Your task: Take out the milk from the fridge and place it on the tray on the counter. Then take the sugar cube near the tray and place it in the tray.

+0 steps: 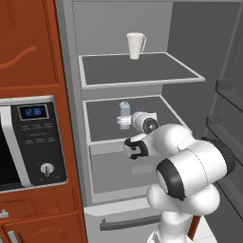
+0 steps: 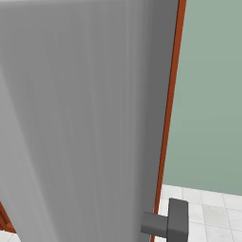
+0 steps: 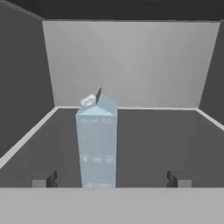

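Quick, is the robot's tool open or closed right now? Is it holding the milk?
The tool is open: its fingertips stand wide apart on either side of the milk, and it holds nothing yet.

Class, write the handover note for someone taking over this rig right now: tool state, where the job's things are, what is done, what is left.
Tool: open, fingertips either side of the milk, not gripping yet.
Milk: upright on the middle shelf of the open fridge. A white mug stands on the shelf above.
Done: fridge open, tool lined up on the milk.
Left: grip the milk, carry it to the tray, then put the sugar cube in the tray.
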Available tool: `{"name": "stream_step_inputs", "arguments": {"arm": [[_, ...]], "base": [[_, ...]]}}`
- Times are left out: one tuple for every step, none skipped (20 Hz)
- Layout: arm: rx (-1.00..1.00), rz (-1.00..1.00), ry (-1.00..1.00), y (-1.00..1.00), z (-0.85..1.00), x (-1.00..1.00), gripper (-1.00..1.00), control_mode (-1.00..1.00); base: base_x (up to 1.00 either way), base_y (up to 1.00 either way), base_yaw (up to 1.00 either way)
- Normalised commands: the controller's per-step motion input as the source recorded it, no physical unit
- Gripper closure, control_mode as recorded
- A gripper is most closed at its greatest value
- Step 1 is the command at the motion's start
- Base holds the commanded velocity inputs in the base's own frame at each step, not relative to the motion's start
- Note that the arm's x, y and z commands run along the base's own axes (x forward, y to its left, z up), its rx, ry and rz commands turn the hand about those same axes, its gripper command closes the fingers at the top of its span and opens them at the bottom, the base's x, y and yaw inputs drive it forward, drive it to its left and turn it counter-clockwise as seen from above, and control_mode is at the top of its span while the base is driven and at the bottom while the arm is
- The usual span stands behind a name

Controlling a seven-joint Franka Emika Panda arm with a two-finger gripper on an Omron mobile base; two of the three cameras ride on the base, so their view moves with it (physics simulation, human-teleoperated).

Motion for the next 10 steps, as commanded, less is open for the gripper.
{"name": "stream_step_inputs", "arguments": {"arm": [[0.00,0.00,-0.01,0.08,-0.01,0.31,-1.00,-1.00],[0.00,0.00,0.00,0.05,-0.01,0.34,-1.00,-1.00],[0.00,0.00,0.00,0.02,0.00,0.36,-1.00,-1.00],[0.00,0.00,0.00,0.05,0.00,0.35,-1.00,-1.00],[0.00,0.00,0.00,0.06,0.00,0.35,-1.00,-1.00],[0.00,0.00,0.00,0.04,0.00,0.31,-1.00,-1.00],[0.00,0.00,0.00,0.06,0.00,0.24,-1.00,-1.00],[0.00,0.00,-0.02,0.15,0.00,0.15,-1.00,-1.00],[0.00,0.00,0.00,0.06,0.00,0.23,-1.00,-1.00],[0.00,0.00,-0.01,0.10,0.00,0.19,-1.00,-1.00]], "base": [[0.00,0.00,0.00],[0.00,0.00,0.00],[0.00,0.00,0.00],[0.00,0.00,0.00],[0.00,0.00,0.00],[0.00,0.00,0.00],[0.00,0.00,0.00],[0.00,0.00,0.00],[0.00,0.00,0.00],[0.00,0.00,0.00]]}}
